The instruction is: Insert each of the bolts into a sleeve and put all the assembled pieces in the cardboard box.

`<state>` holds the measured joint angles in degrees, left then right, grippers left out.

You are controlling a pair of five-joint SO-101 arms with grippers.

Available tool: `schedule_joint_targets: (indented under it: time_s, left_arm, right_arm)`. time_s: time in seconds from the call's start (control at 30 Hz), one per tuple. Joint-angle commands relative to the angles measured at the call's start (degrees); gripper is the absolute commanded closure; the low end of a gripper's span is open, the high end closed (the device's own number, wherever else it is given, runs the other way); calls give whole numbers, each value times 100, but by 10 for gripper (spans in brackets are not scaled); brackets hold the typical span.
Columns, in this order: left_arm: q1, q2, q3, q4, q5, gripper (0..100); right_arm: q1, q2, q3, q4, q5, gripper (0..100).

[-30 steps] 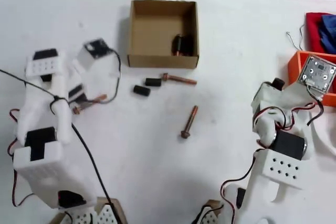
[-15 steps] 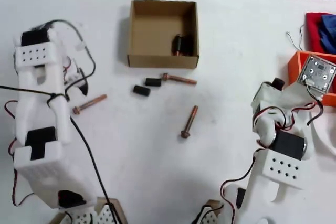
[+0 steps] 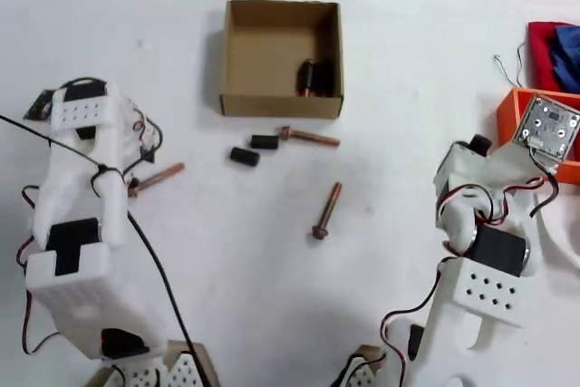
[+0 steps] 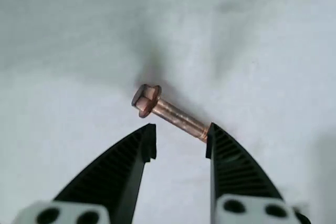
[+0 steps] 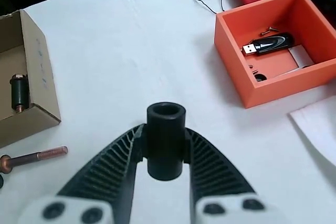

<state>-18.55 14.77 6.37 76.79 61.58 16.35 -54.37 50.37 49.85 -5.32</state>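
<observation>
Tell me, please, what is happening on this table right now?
The left pincer hangs open just over a copper bolt. The right pincer is shut on a black sleeve. One assembled piece lies in the cardboard box; two loose bolts and two loose sleeves lie nearby.

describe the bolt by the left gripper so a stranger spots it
From the cardboard box, look to the left arm. The bolt lies flat before the open left gripper. The other two loose bolts lie in front of the box; this one lies alone.
</observation>
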Motion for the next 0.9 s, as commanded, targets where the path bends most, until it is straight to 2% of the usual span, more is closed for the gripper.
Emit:
schedule_joint_targets:
  time_s: [0.0,0.3,0.5,0.87]
  left_arm:
    - [53,-26,66,-149,105,824]
    - [70,62,75,-167,299,824]
    - [70,914,-13,-185,615,825]
    - [-79,1837,-1288,-167,589,828]
  right_arm:
    - [-48,-171,-35,-57,-18,978]
    - [-48,-171,-35,-57,-9,978]
    - [-48,-171,-35,-57,-9,978]
    - [-40,-171,-35,-57,-9,978]
